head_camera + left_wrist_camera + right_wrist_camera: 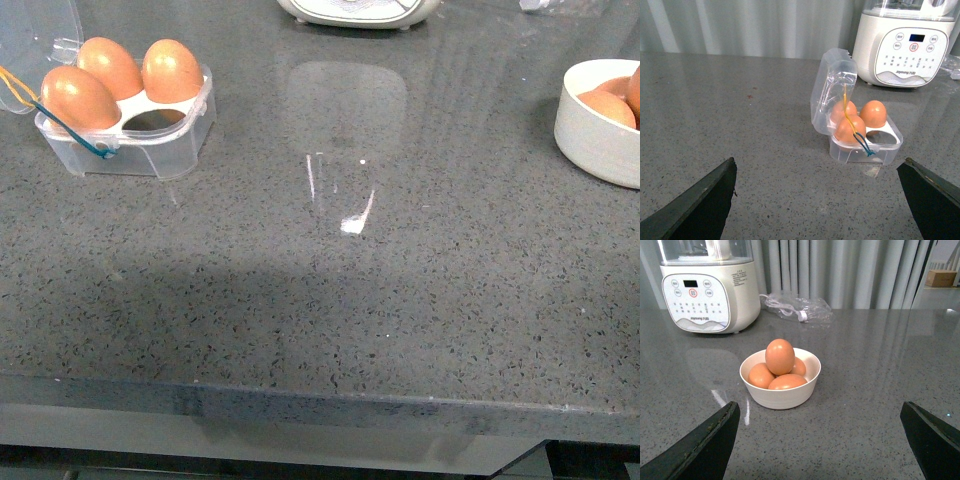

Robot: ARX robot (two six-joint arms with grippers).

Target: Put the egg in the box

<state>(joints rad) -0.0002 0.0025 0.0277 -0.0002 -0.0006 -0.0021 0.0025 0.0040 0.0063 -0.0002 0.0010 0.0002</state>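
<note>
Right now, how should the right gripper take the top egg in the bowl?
Probably from straight above, closing across the middle. The top egg stands upright on the other eggs, poking above the bowl rim, so its sides are free; a sideways approach would likely hit the rim.

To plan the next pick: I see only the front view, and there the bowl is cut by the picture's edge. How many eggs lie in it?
Observer: The right wrist view shows four eggs in the bowl, one of them resting on top of the others.
Operator: Is the right gripper ready to take one?
Observer: The right gripper is open and holds nothing. It is apart from the bowl and faces it.
</note>
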